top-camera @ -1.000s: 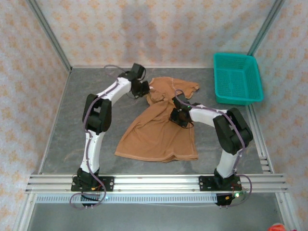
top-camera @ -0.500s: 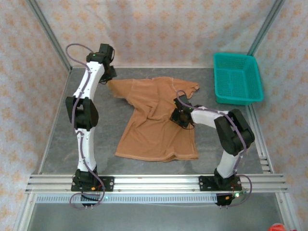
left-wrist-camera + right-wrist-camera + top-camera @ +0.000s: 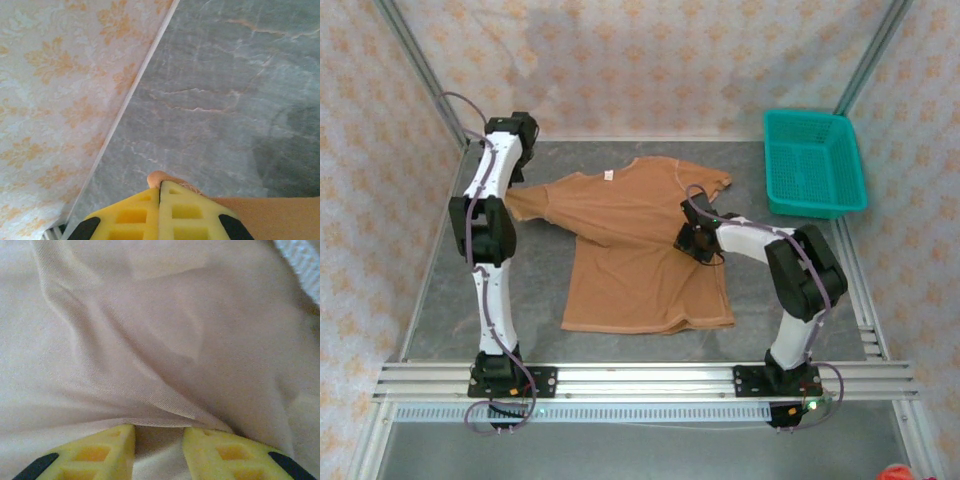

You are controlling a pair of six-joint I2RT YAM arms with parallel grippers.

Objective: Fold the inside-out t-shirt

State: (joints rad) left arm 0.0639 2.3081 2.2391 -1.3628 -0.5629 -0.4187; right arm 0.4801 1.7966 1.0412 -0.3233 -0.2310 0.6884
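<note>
While the teal basket point(image 3: 812, 160) sits at the far right of the grey table point(image 3: 520, 290), the inside-out t-shirt point(image 3: 640, 250) lies spread flat to the left of it, apart from it, with bare table between the basket and the nearer sleeve. The shirt's hem is the part farthest from the basket toward the arm bases, and its collar, with a small white label point(image 3: 610, 176) showing, is level with the basket's middle.

At the sleeve farthest from the basket, the left gripper point(image 3: 517, 183) hangs over the cloth's end. Seen from the left wrist, the left gripper point(image 3: 160, 187) has its yellow pads pressed flat together, and a small nub of tan cloth point(image 3: 270, 215) pokes out at their tips (so the claw is closed on the sleeve edge). Beyond it run the marbled table point(image 3: 225, 100) and the patterned wall point(image 3: 50, 100).

On the side of the shirt toward the basket, the right gripper point(image 3: 698, 243) is down on the fabric, just below the sleeve that points at the basket. From the right wrist, the right gripper point(image 3: 159, 432) has its pads standing apart, with a shaded gap between them and a soft ridge of shirt cloth point(image 3: 150, 340) running across just past the tips. The pads do not press on that ridge, so this claw is open, resting on wrinkled fabric.
</note>
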